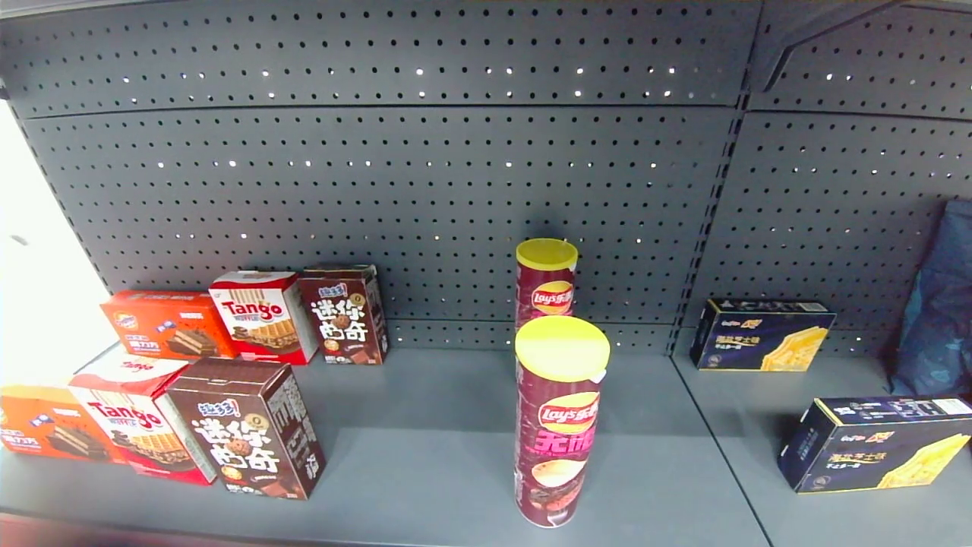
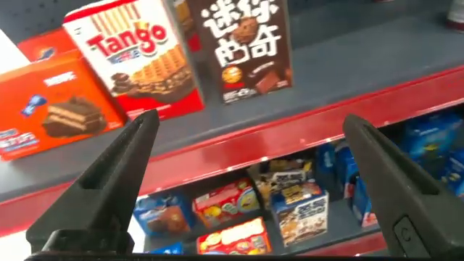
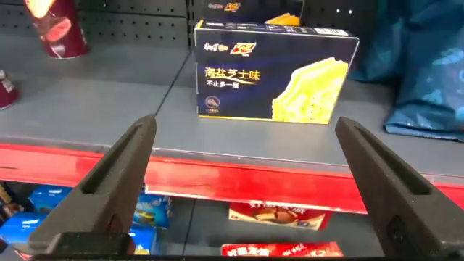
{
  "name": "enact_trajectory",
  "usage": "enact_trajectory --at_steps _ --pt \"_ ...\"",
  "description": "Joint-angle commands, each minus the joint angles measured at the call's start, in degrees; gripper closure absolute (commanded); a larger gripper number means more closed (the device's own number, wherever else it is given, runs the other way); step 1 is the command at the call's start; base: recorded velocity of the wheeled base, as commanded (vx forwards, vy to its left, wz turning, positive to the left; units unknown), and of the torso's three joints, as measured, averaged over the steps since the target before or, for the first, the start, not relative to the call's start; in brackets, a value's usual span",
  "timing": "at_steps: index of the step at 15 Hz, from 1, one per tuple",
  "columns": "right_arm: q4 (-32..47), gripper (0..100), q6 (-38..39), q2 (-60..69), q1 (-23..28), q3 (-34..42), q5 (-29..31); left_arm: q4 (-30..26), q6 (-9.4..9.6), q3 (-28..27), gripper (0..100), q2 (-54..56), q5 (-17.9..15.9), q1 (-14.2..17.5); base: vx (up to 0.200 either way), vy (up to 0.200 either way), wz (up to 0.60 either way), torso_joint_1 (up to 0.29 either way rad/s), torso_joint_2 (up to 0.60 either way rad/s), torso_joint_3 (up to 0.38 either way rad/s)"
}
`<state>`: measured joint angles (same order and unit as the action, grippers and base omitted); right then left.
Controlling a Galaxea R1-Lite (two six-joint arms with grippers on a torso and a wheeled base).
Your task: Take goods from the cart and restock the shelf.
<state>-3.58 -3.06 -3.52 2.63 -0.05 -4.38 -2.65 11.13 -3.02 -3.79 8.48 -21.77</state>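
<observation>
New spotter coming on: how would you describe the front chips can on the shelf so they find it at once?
Start at the grey shelf backed by pegboard. Near its middle two upright maroon cans with yellow lids stand one behind the other. The front chips can is the one nearer the shelf's front edge; the rear can stands by the pegboard.

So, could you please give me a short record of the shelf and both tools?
shelf: grey board
left front row: front orange box, front wafer box, front brown box
left back row: rear orange box, rear wafer box, rear brown box
middle: front chip can and rear chip can, upright, yellow lids
right bay: front blue box, rear blue box, blue bag at far right
left tool: open, empty, facing the left front row
right tool: open, empty, facing front blue box
</observation>
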Motion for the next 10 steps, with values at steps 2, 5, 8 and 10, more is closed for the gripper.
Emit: enact_trajectory --at_steps 2,5,8,10 --pt "1.12 0 0.07 -0.78 0.97 -0.39 -0.02 -0.34 -0.06 -0.14 0 -1.48 2.15 -0.73 0.0 0.0 0.0 0.0 0.0 0.0" --pt "4.29 0 2.62 -1.4 7.21 -1.62 -0.02 -0.26 0.21 -0.14 0 -8.34 6.54 10.61 0.0 0.0 0.0 0.0 0.0 0.0" --pt "4.38 0 2.8 -1.31 8.09 -1.62 -1.25 -0.26 0.3 -0.14 0 -6.76 5.05 18.52 0.0 0.0 0.0 0.0 0.0 0.0" --pt "4.46 0 2.88 -1.31 7.74 -1.71 -9.42 -0.17 1.53 -0.14 0 -2.45 5.23 19.84 0.0 0.0 0.0 0.0 0.0 0.0"
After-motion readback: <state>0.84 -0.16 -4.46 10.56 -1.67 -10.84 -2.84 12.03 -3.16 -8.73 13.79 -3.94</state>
